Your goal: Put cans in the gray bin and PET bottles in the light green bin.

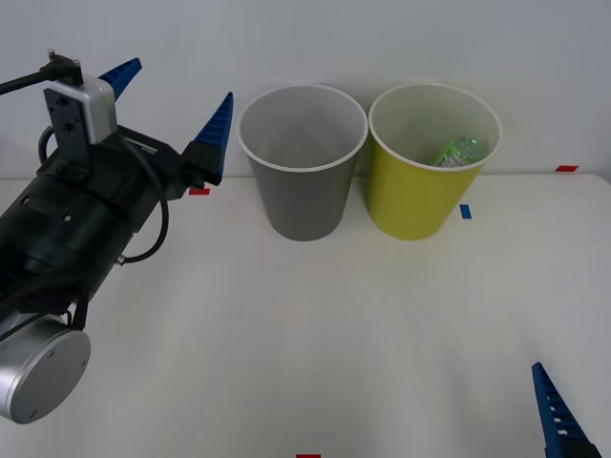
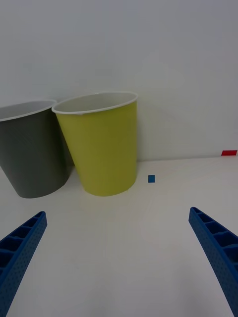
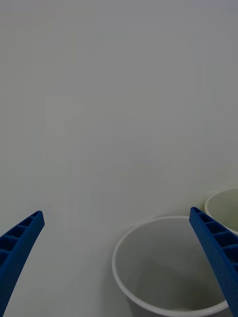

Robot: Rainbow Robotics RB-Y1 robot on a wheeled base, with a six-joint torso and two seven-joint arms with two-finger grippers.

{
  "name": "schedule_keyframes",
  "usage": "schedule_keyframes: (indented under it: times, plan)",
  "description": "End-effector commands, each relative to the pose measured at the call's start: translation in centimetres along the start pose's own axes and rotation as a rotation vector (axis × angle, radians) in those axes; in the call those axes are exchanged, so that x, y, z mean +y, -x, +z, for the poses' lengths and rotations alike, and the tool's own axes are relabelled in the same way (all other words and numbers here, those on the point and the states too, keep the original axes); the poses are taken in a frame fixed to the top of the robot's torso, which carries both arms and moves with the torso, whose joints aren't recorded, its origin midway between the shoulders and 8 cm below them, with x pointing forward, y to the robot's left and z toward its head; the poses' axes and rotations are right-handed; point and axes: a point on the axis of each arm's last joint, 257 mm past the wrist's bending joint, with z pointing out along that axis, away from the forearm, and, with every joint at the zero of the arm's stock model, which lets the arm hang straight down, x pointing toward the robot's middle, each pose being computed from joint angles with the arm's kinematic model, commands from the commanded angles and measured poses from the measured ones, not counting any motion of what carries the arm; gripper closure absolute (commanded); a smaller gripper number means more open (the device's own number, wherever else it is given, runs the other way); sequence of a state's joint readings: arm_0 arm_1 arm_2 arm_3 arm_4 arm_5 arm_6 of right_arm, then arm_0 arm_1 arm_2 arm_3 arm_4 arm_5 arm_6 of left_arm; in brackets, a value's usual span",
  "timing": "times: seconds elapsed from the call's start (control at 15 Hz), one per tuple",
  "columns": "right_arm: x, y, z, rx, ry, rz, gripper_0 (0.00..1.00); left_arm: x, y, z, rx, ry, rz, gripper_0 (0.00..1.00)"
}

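A: Since the PET bottle [image 1: 462, 151] already lies inside the light green bin [image 1: 420, 205] at the table's far edge, beside the gray bin [image 1: 304, 200], what's left to grab?

B: Nothing I can see. It looks light, thin and crushy anyway; I'd pinch the labelled middle gently. Left tool [image 1: 174, 103] hangs spread and empty near the gray bin, right tool [image 2: 119, 257] spread at the near edge.

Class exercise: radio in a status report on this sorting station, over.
Left gripper raised left of gray bin, jaws open, empty. Right gripper raised near table edge, open, empty. PET bottle inside light green bin. Nothing obstructing.
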State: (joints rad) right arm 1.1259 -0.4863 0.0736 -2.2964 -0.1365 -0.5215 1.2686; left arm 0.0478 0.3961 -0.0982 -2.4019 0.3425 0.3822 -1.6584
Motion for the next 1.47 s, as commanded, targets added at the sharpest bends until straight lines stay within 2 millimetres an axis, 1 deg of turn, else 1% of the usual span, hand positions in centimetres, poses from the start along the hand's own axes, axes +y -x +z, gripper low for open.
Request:
schedule_keyframes:
  times: [0.07,0.33,0.47,0.6,0.93,1.07,1.13,1.27,1.4,1.47]
  plan:
    - [0.0,0.0,0.0,0.0,0.0,0.0,0.0,2.8,-1.7,-3.4,0.002,0.085,-0.014,0.0]
    - [0.0,0.0,0.0,0.0,0.0,0.0,0.0,5.1,-3.8,-8.5,-0.002,0.171,-0.03,0.0]
    - [0.0,0.0,0.0,0.0,0.0,0.0,0.0,5.5,-4.8,-11.1,0.009,0.203,-0.036,0.0]
    - [0.0,0.0,0.0,0.0,0.0,0.0,0.0,4.9,-5.5,-13.0,0.012,0.217,-0.056,0.0]
    - [0.0,0.0,0.0,0.0,0.0,0.0,0.0,3.7,-6.9,-17.0,0.043,0.245,-0.083,0.0]
    - [0.0,0.0,0.0,0.0,0.0,0.0,0.0,3.2,-7.3,-18.6,0.017,0.262,-0.084,0.0]
    - [0.0,0.0,0.0,0.0,0.0,0.0,0.0,3.1,-7.6,-19.1,0.001,0.265,-0.081,0.0]
    - [0.0,0.0,0.0,0.0,0.0,0.0,0.0,2.8,-8.4,-20.8,-0.019,0.268,-0.064,0.0]
    - [0.0,0.0,0.0,0.0,0.0,0.0,0.0,2.2,-9.4,-23.2,0.015,0.274,-0.056,0.0]
    - [0.0,0.0,0.0,0.0,0.0,0.0,0.0,1.6,-10.0,-24.4,0.053,0.269,-0.042,0.0]
